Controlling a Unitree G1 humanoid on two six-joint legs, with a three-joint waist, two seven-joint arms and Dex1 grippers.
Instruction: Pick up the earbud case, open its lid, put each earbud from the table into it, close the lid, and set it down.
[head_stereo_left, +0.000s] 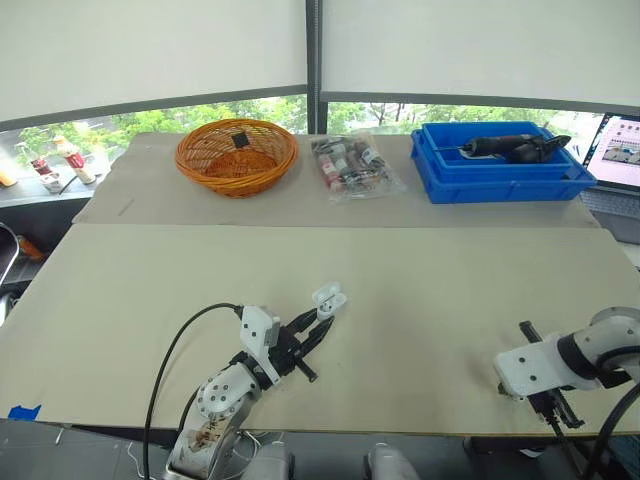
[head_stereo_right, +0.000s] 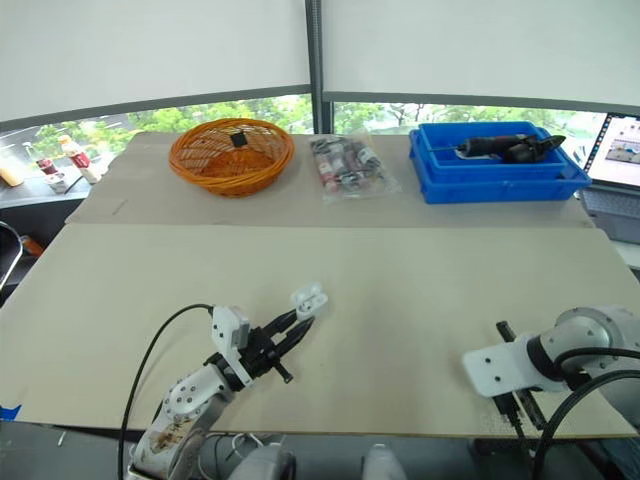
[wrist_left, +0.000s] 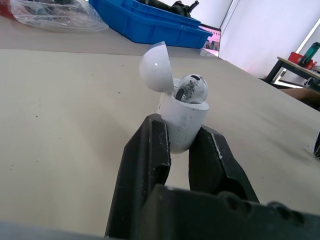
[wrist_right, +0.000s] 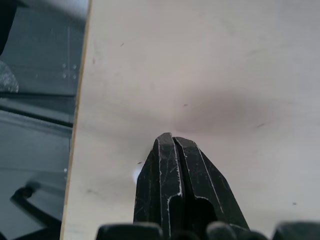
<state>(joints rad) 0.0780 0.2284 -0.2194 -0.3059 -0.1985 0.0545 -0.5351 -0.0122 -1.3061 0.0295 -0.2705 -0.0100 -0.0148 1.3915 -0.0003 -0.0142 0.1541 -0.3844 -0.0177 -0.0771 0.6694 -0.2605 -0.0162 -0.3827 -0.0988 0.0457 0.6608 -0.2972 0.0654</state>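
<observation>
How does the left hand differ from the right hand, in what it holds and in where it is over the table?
The left hand is closed on the earbud case, whose lid stands open; the right hand is closed on nothing. The left hand is on the robot's left, further in over the table; the right hand is on the right, at the table's near edge. Both are black and closed.

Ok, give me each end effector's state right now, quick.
Left end effector: shut on the earbud case, whose lid is open.
Right end effector: shut, holding nothing.
</observation>
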